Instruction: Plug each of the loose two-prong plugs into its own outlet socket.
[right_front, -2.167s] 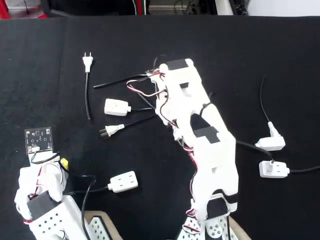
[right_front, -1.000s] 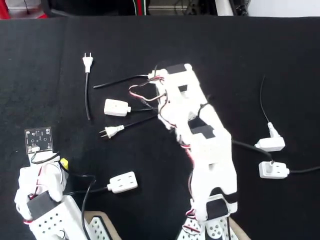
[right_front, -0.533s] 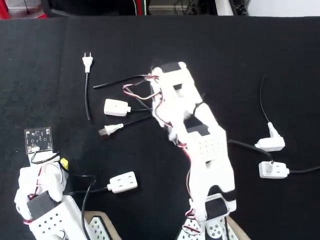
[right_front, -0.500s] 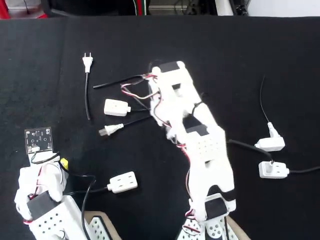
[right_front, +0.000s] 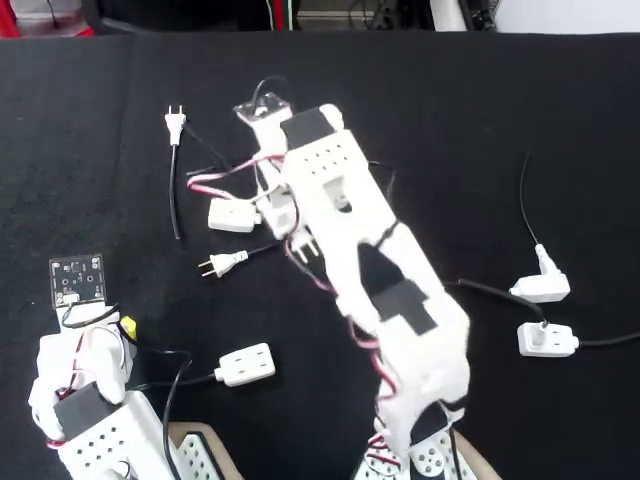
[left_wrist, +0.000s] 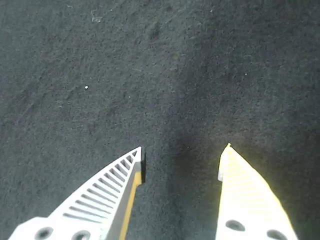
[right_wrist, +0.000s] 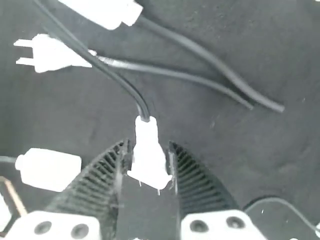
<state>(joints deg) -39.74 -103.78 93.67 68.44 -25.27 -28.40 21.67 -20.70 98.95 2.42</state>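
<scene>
Records right gripper (right_wrist: 147, 146) clamped on a white two-prong plug (right_wrist: 148, 162); left gripper (left_wrist: 183, 149) spread wide over black cloth (left_wrist: 150, 60). Places loose plug (right_front: 222, 263) at 9 o'clock of it, high view.

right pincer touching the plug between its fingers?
Touching. Right wrist view: the right pincer presses against both sides of the plug, with no gap on either side.

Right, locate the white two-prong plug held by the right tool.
In the right wrist view the white two-prong plug sits clamped in the right tool, beside a white outlet socket on the black cloth.
</scene>
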